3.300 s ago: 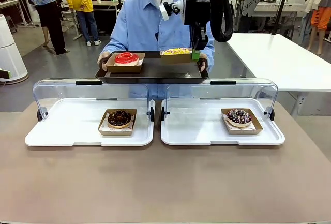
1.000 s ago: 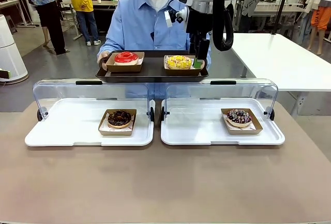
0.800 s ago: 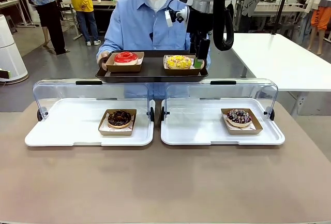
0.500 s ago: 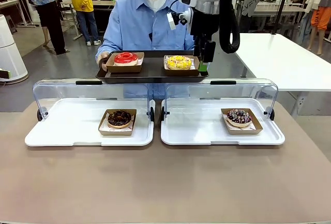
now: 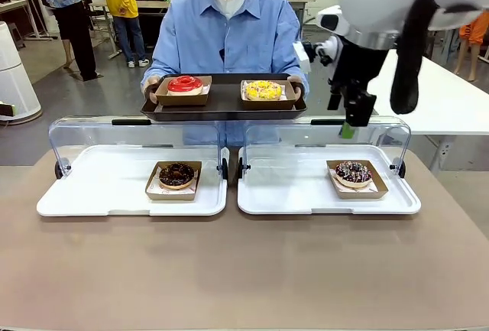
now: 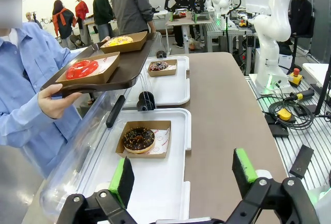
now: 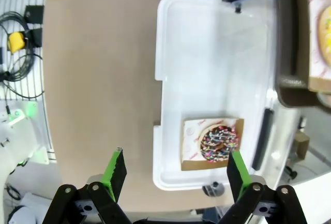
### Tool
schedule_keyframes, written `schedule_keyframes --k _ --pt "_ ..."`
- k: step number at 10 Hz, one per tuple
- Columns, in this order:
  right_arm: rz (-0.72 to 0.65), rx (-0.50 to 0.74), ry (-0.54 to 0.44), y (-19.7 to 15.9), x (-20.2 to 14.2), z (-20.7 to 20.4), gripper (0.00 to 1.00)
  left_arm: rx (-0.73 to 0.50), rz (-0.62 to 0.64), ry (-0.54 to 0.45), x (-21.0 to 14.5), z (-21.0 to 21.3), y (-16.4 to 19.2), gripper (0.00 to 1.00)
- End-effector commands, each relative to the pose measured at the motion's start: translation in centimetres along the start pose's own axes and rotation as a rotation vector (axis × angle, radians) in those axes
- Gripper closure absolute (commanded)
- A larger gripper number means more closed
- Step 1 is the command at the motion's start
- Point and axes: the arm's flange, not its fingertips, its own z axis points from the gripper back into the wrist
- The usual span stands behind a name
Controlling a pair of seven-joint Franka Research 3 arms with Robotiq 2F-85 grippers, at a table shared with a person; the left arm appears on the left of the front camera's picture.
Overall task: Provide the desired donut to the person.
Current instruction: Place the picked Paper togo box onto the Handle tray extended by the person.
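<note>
Table: brown, wide bare stretch on robot side, free room for arm moves. Two white trays w/ clear lids tipped back: left tray holds choc donut in card boat; right tray holds sprinkle donut, also boxed, near far-right corner. Lids open toward person, so access is from above/robot side only.

Person holds black tray level over lid edges w/ both hands, presenting red donut & yellow donut: delivery looks done.

Right gripper hangs above right tray's back edge, jaws spread, empty. Left gripper jaws spread, empty, off beyond left tray's left end.
</note>
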Motion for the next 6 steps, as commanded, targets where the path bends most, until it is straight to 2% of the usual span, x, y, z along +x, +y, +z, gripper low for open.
schedule_keyframes --k 1,2,6 --pt "-0.014 -0.032 -0.046 0.07 -0.52 -0.85 0.00 0.000 -0.006 -0.006 0.18 0.12 -0.08 0.00" --pt "0.000 0.000 0.000 0.00 0.00 0.00 0.00 0.000 -0.006 -0.006 0.18 0.12 -0.08 0.00" --pt "0.000 0.000 0.000 0.00 0.00 0.00 0.00 0.000 -0.006 -0.006 0.18 0.12 -0.08 0.00"
